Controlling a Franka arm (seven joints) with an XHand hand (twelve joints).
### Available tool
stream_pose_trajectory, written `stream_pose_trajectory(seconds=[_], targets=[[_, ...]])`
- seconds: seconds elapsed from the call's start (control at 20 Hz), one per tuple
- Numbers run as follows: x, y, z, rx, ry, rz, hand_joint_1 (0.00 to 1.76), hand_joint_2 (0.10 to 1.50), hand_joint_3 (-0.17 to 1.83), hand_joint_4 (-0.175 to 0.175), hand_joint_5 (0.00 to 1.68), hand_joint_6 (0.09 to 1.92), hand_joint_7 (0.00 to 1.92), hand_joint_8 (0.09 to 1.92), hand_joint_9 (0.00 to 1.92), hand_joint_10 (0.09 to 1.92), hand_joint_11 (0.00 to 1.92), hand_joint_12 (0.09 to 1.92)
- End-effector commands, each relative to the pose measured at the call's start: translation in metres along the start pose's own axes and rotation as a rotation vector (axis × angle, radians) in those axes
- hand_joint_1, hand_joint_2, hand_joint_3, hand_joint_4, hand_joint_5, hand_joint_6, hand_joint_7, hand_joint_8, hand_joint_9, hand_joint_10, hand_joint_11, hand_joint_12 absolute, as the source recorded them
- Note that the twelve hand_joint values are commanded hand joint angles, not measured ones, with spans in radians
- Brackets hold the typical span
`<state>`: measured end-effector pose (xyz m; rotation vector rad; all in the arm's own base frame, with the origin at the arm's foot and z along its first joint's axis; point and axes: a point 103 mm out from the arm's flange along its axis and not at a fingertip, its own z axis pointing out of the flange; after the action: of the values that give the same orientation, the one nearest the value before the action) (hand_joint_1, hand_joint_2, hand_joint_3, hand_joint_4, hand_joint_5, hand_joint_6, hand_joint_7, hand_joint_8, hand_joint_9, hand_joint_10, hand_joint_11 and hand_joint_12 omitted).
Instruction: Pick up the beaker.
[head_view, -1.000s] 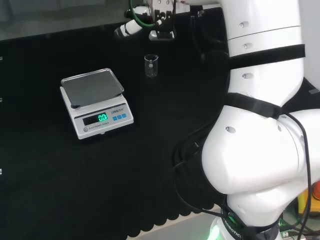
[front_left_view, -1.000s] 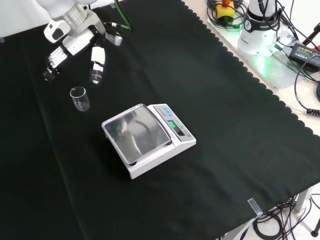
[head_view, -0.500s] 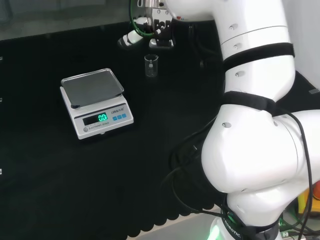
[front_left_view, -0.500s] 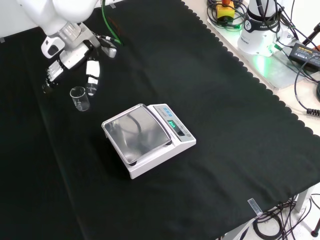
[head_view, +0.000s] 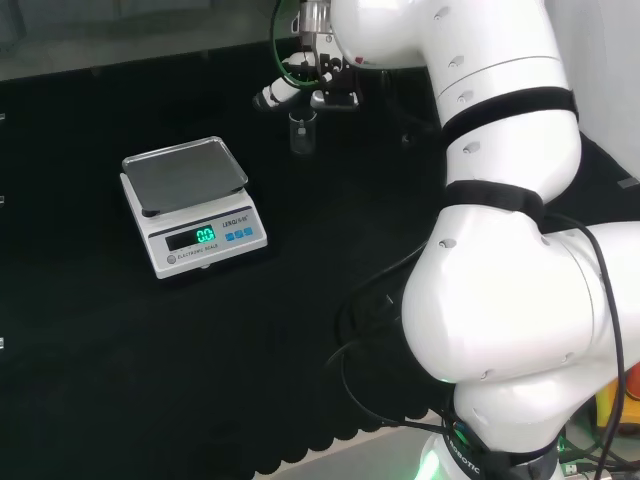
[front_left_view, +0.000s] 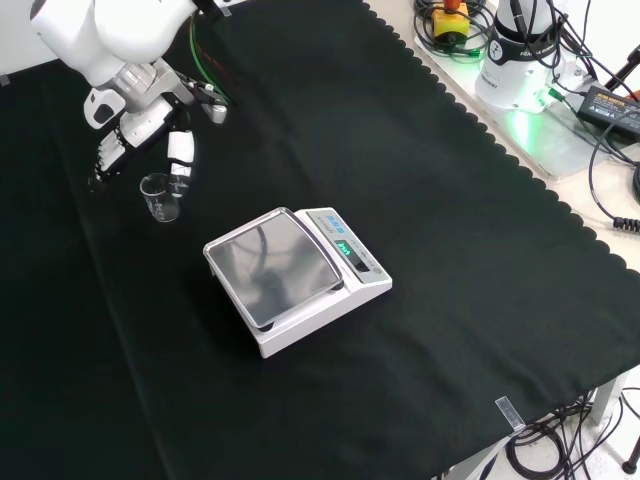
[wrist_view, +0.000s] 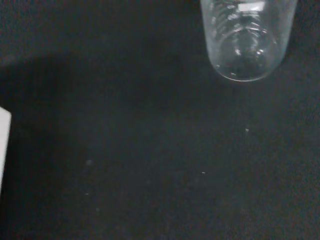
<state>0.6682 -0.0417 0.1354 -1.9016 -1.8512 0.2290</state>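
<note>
- The black and white hand (front_left_view: 150, 125) has come down and closer since a second ago, its fingers now straight and spread on both sides of the small clear glass beaker (front_left_view: 158, 197).
- The beaker stands upright on the black cloth (front_left_view: 450, 250), left of the white digital scale (front_left_view: 297, 277) in the front view.
- Whether the fingers touch the glass cannot be told; the beaker's markings are too faint to read.

We've got a white digital scale (front_left_view: 300, 275) sitting mid-bench on the black cloth (front_left_view: 470, 250), steel pan (head_view: 184, 173) bare, green display lit. Off the cloth's edge in the front view there's a tangle of cables (front_left_view: 600, 130).
</note>
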Motion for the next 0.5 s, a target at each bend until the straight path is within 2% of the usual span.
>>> stream_pose_trajectory(seconds=[0.05,0.5], targets=[[-0.012,0.003,0.012,0.030,-0.003,0.083,0.40,0.81,0.07,-0.057,0.07,0.09,0.00,0.26,0.00,0.51,0.00,1.33],[-0.023,0.019,0.028,0.068,-0.007,0.115,0.39,0.81,0.06,-0.058,0.07,0.09,0.00,0.26,0.00,0.50,0.00,1.33]])
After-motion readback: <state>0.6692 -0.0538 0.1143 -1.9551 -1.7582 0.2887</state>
